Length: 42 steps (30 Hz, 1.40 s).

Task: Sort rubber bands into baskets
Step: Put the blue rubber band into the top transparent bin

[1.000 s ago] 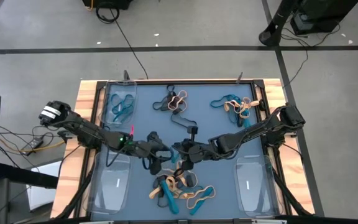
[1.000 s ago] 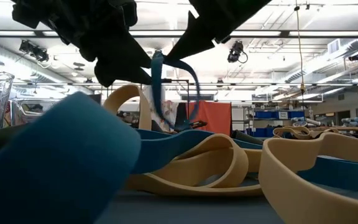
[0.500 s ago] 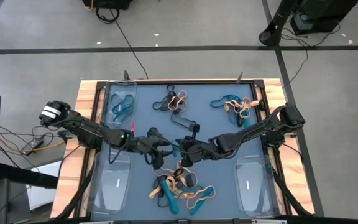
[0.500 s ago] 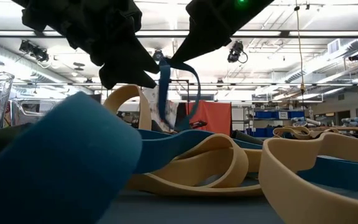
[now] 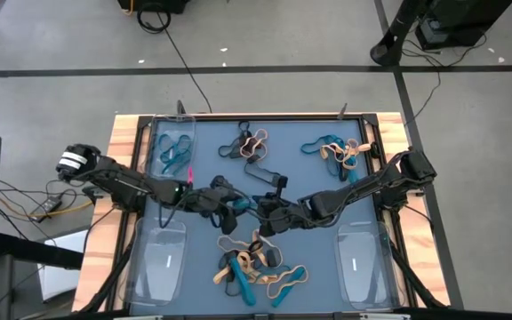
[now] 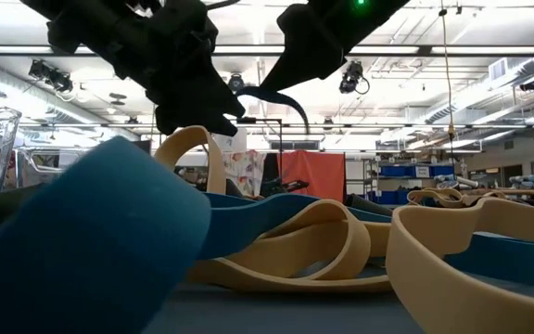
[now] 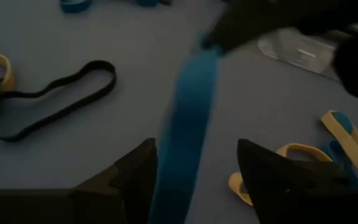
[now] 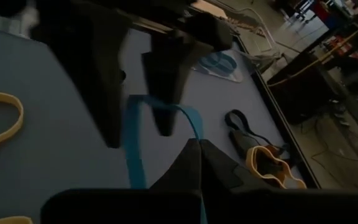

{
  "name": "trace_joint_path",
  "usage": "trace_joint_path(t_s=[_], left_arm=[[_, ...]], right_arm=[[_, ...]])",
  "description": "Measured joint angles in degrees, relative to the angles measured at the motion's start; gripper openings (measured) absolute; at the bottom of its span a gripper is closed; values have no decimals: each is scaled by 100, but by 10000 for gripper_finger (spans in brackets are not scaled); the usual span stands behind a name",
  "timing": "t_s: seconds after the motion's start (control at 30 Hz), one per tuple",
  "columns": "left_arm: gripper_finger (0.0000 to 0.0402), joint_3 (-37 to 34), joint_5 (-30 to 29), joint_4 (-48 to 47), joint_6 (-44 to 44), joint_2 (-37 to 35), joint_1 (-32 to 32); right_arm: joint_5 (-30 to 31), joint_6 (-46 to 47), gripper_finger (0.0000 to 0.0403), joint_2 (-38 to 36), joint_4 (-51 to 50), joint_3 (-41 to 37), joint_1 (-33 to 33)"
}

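Blue band [image 8: 143, 134] now pulled flatter btwn pincers; right pincer [image 5: 258, 213] clamped on it, left pincer [image 5: 231, 203] spread wide round it.

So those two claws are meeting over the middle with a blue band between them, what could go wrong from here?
1. The right gripper is shut on the blue rubber band, while the left gripper is open around it. If the left closes off-centre, the band may slip free.
2. A dropped band would likely land in the mixed pile below and need finding again.
3. The two grippers sit very close, so they could bump.
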Motion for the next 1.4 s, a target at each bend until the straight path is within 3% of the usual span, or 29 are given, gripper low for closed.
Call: trace_joint_path(t_s=[0.17, 0.3, 0.73, 1.2, 1.4], left_arm=[[228, 0, -15, -16, 158, 0, 108], [203, 0, -15, -34, 396, 0, 112], [10, 0, -103, -14, 816, 0, 114], [2, 0, -204, -122, 777, -147, 112], [1, 0, -321, -768, 662, -404, 112]], right_arm=[[-15, 14, 4, 0, 2, 0, 47], [-16, 15, 4, 0, 39, 0, 78], [-17, -66, 4, 0, 130, 4, 82], [-22, 178, 27, 2, 124, 4, 82], [20, 247, 45, 2, 123, 4, 82]])
